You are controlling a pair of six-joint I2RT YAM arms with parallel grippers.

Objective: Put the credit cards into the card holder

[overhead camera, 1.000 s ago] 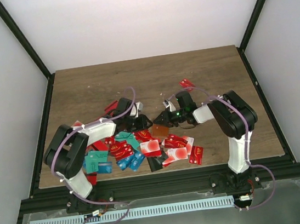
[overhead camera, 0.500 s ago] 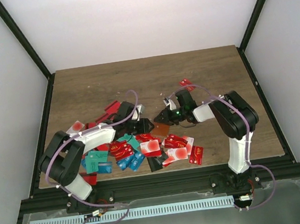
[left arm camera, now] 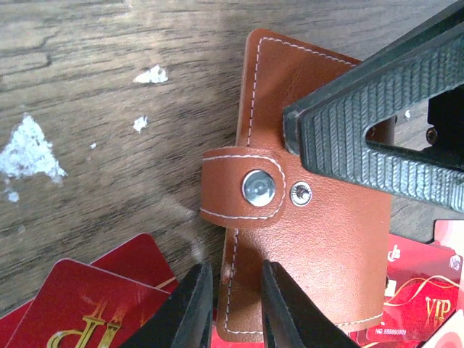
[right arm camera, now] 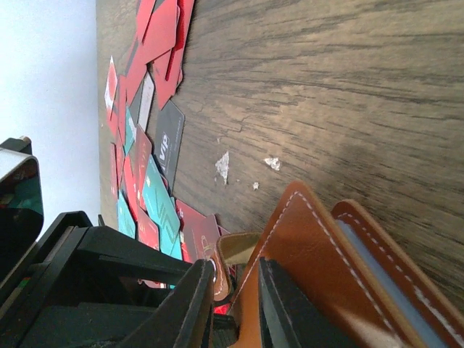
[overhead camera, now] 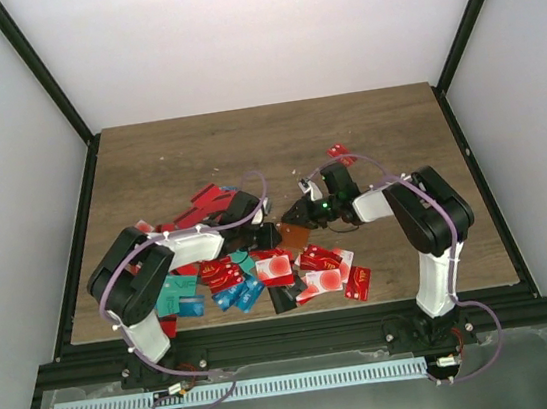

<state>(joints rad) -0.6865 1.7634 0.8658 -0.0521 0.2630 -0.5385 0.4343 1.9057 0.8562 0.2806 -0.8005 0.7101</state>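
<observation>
The card holder [overhead camera: 294, 235] lies about midway between the left and right edges of the worktop [overhead camera: 365, 132], somewhat nearer to the near edge than to the far one, and both arms meet over it. The right gripper [overhead camera: 300, 214] is closed narrowly on one leather leaf of the holder. In its wrist view the brown leaf sits between the jaws, and a pale blue lining shows beside it, so the holder is a little open. The left gripper [left arm camera: 233, 308] is also narrow, with the stitched edge of the holder in its gap, but I cannot tell if it really pinches this edge. The strap [left arm camera: 243, 190] is not pressed on its stud, which is bare just beside it. The credit cards [overhead camera: 225, 276] are scattered toward the near left corner and along the near edge, none visibly inside. I judge the step in hand is opening and steadying the holder. Next, one gripper must hold the mouth open while the other lifts a single thin card and slides it in straight.
</observation>
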